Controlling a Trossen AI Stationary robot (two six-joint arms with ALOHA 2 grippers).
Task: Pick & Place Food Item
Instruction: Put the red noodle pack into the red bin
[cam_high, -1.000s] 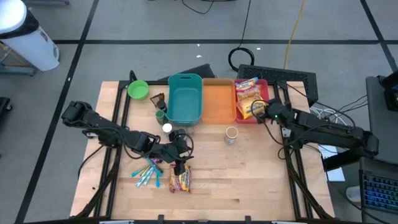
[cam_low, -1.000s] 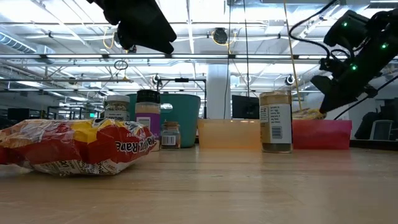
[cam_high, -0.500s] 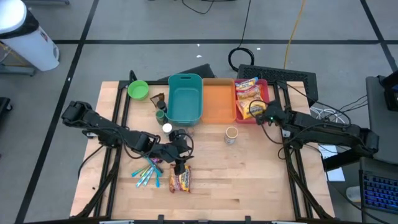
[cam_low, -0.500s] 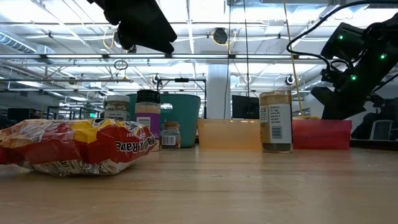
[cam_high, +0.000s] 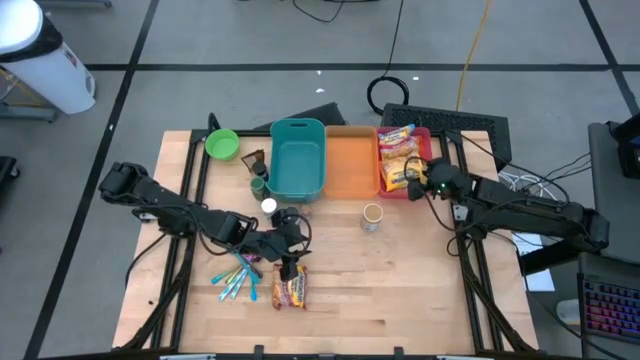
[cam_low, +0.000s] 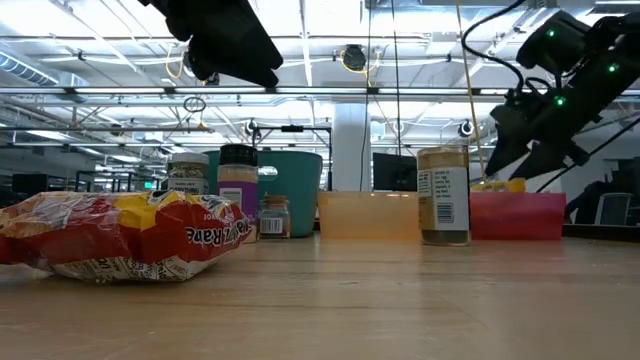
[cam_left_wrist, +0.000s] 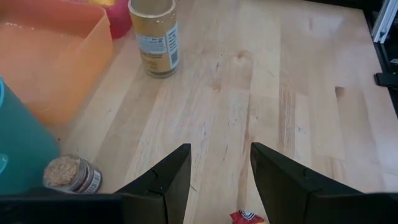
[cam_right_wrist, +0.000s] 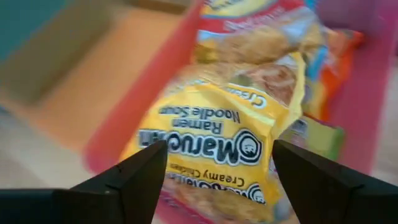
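Observation:
A red bin (cam_high: 428, 150) at the table's far right holds ramen packets. On top of them lies a yellow ramen packet (cam_high: 400, 175), which the right wrist view shows as a yellow packet (cam_right_wrist: 217, 137). My right gripper (cam_high: 421, 181) hangs open just above the bin's near end, a finger on either side of the packet and clear of it. Another ramen packet (cam_high: 290, 290), red and yellow, lies flat on the table near the front. My left gripper (cam_high: 285, 262) hovers open just beyond it, with only bare wood between its fingers (cam_left_wrist: 221, 155).
A teal bin (cam_high: 297, 160) and an orange bin (cam_high: 350, 165) stand left of the red one. A green bowl (cam_high: 222, 144) and spice jars (cam_high: 268, 207) are at the far left, and a lone jar (cam_high: 372, 217) is mid-table. Markers (cam_high: 235, 278) lie by the left gripper. The near right is bare wood.
My right gripper has opened and let go of the yellow ramen packet, which now lies in the red bin on the other packets. The gripper has tipped and shifted slightly sideways. The left arm has kept still.

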